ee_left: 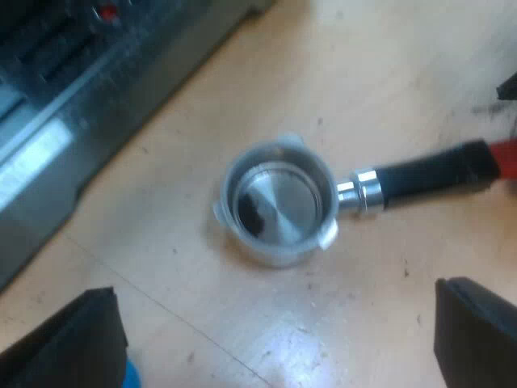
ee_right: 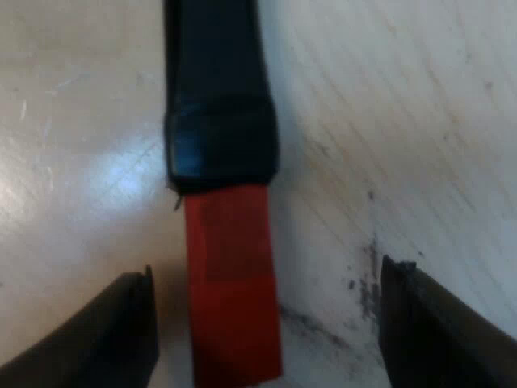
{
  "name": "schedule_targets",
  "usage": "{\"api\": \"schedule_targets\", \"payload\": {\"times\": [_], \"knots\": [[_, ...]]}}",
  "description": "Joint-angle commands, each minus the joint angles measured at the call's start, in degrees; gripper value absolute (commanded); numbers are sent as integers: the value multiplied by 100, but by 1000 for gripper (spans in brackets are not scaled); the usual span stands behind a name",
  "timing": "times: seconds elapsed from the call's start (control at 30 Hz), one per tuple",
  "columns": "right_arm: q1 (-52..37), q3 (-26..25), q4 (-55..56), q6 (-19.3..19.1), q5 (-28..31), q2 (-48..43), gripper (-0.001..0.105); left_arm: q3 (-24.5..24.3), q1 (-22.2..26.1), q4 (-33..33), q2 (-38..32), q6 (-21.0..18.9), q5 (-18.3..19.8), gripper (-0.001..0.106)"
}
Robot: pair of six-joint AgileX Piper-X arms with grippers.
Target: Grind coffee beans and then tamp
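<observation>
Light wood tabletop, scuffed, with dark specks just beside the holder's red tip. Metal holder lies loose on the table with its basket mouth facing up. Its bare shiny floor is visible inside, with a dark patch on one side; can't tell whether that is grounds or a reflection. Three small lugs stick out from the holder's rim. The dark handle runs flat along the table away from the basket and ends in the red tip.

Espresso machine: its grey metal front and base are near the holder, on the side away from the handle, not touching it.

Left gripper hangs above the table near the holder's basket. Its black fingers are spread wide and hold nothing. A small blue bit shows by one finger; can't tell what it is.

Right gripper is at the holder's handle end, and the red tip lies between its fingers. They are wide apart, with table showing on both sides of the red tip, so there is no contact and no grip. The black handle extends away from this gripper.
</observation>
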Motion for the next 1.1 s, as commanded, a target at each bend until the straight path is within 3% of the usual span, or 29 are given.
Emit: {"api": "schedule_targets", "payload": {"times": [0.03, 0.07, 0.1, 0.23, 0.3, 0.43, 0.6, 0.67, 0.87, 1.1], "knots": [[-17, -290, 595, 86, 48, -22, 61, -33, -27, 90, -242, -44, -78, 80], [11, -652, 1037, 84, 48, -50, 61, -33, -27, 134, -325, -77, -118, 80], [9, -707, 1089, 84, 48, -58, 62, -33, -27, 236, -463, -120, -144, 80], [9, -1276, 1439, 47, 48, -151, 85, -130, -27, 358, -954, -621, -254, 80], [9, -1444, 1427, 33, 48, -210, 94, -242, -27, 393, -1040, -624, -335, 80], [9, -1689, 1258, 35, 22, -401, 97, -625, -27, 806, -1082, -624, -958, 80], [9, -1692, 305, 6, 17, -590, 97, -983, 73, 1200, -1082, -938, -1055, 80], [9, -1692, -364, -242, 17, -593, 97, -1017, 260, 1264, -1082, -1072, -1113, 80], [9, -1457, -1762, -721, 8, -593, 97, -1015, 1052, 1468, -1054, -1050, -1102, 80], [9, -797, -2823, -1347, -256, -593, 97, -1015, 1153, 1580, -658, -963, -1114, 80]]}}
